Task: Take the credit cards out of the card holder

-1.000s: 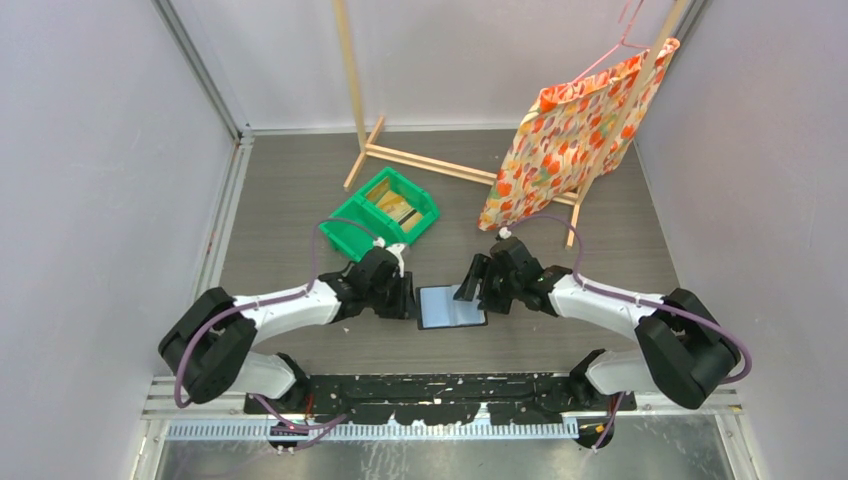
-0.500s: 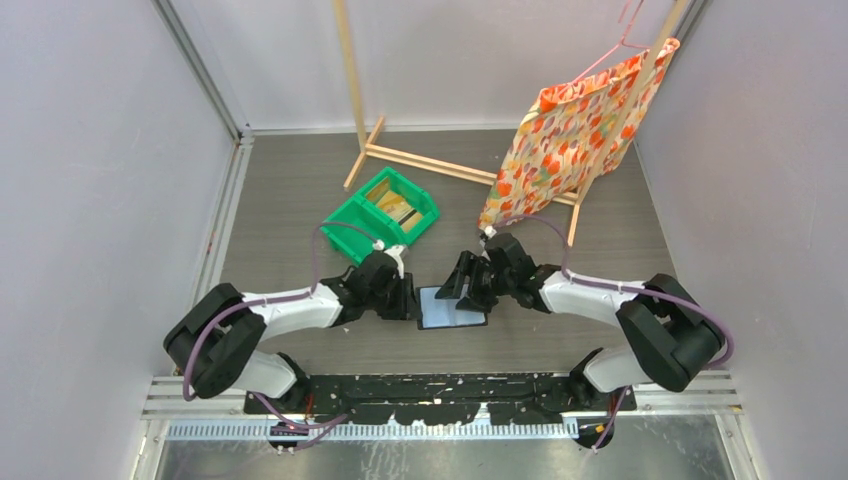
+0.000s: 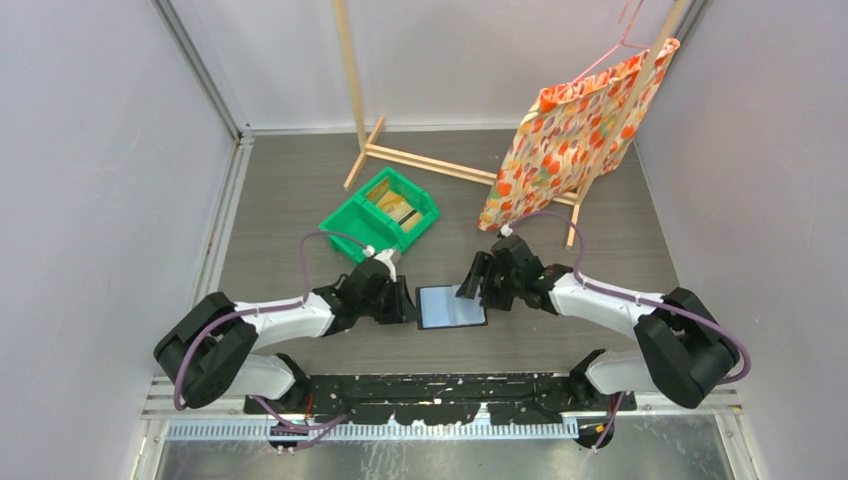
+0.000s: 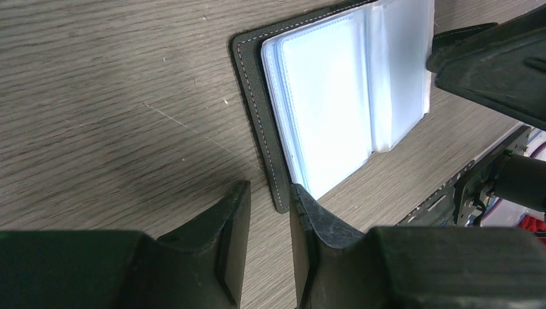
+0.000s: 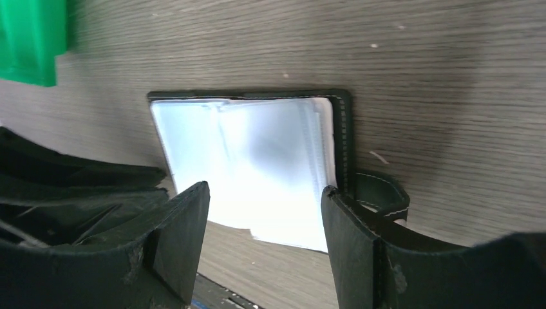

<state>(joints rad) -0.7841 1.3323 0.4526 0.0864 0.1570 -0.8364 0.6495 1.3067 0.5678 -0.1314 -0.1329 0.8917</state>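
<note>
1. Dark navy-black leather-like bi-fold card holder (image 3: 452,306) lies opened flat close to the near edge of the bench (image 3: 300,180), about midway between its side edges. Seen from above, our left gripper (image 3: 410,304) meets the holder's left edge and our right gripper (image 3: 471,291) hangs over its far right corner. We judge one arm steadies while the other picks. Golden-tan flat credit cards (image 3: 397,208) rest in one compartment of the green two-compartment plastic bin (image 3: 352,232), which sits further toward the far edge, left of centre.

2. From the left wrist, the left gripper (image 4: 269,193) has its fingers (image 4: 235,219) drawn narrow, with bare wood showing between them. One tip touches the holder's corner. We read this as pinning the holder in place, not clamping it.

3. From the right wrist, the right gripper (image 5: 263,193) stands wide, straddling the clear plastic sleeves (image 5: 257,154). No card shows in the open sleeves. Pages beneath are hidden, so we would leaf on carefully, since slick plastic may slip.
</note>
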